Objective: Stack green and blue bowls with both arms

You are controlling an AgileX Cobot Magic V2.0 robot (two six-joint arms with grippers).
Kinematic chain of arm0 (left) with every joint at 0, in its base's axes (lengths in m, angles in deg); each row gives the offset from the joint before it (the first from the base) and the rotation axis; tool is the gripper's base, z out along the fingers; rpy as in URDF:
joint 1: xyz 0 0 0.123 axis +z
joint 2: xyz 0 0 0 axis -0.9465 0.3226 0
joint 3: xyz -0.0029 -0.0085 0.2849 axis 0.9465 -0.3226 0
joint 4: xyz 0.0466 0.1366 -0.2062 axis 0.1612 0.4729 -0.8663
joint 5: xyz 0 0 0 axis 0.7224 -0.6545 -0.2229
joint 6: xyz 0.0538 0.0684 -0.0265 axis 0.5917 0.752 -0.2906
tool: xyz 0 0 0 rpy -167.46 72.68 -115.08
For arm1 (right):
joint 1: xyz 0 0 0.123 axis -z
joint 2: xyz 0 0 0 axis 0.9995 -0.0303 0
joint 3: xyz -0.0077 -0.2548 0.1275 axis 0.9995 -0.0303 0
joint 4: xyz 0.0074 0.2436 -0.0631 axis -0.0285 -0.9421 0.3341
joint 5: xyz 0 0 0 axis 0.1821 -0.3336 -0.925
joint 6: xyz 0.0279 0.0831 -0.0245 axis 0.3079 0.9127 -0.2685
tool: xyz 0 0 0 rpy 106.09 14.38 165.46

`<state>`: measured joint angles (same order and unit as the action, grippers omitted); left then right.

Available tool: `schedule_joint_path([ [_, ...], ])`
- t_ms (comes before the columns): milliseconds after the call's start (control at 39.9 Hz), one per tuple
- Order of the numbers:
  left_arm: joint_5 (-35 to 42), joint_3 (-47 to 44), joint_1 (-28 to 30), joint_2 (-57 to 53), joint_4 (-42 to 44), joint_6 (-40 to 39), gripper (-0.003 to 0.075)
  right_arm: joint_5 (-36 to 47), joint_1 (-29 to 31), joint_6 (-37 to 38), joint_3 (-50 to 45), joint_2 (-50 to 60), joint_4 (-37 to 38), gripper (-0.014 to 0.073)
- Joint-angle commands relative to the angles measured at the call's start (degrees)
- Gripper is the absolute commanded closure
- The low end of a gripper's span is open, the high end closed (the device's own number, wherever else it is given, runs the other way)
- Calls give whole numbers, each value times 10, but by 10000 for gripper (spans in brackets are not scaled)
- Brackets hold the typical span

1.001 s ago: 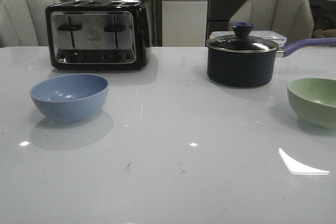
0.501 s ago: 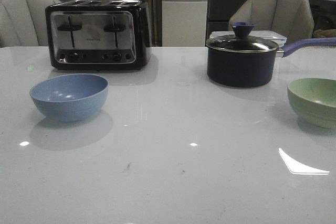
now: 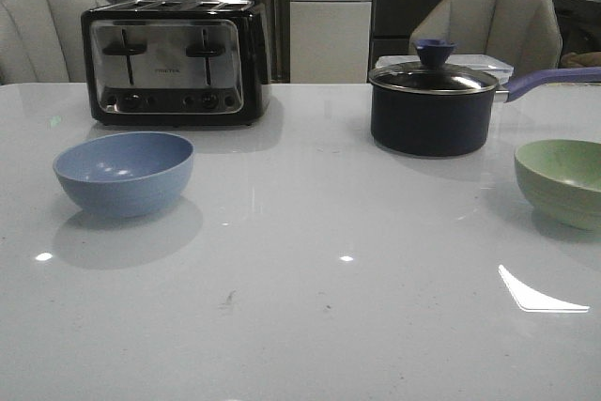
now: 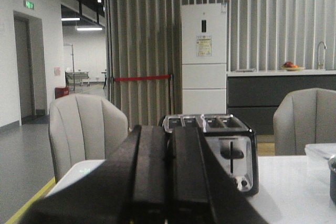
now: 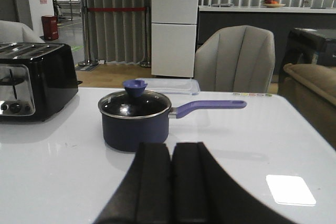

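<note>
Evidently both bowls are light, rigid and matte: blue bowl (image 3: 124, 173) at nine o'clock on the table (image 3: 310, 298), green bowl (image 3: 562, 181) at three. Left pincer (image 4: 169, 177) and right pincer (image 5: 171, 182) are clenched, empty; pinching each rim looks best.

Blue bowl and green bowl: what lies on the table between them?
Nothing: in the front view only bare white table lies between the blue bowl and the green bowl.

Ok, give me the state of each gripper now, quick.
Left gripper: shut, jaws pressed together, holding nothing.
Right gripper: shut, jaws pressed together, holding nothing.
</note>
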<state>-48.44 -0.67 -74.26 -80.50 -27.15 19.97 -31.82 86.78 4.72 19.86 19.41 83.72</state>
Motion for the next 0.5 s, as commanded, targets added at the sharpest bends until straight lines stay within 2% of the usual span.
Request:
schedule_joint_path([
  [0, -16, 83, 1, 36, -4, -2, 623, 2, 2, 0, 61, -28, 27, 535],
  [250, -167, 215, 1, 162, -4, -2, 623, -89, 2, 0, 175, -150, 22, 535],
  [476, -261, 231, 1, 266, -4, -2, 623, -128, 2, 0, 203, -283, 22, 535],
])
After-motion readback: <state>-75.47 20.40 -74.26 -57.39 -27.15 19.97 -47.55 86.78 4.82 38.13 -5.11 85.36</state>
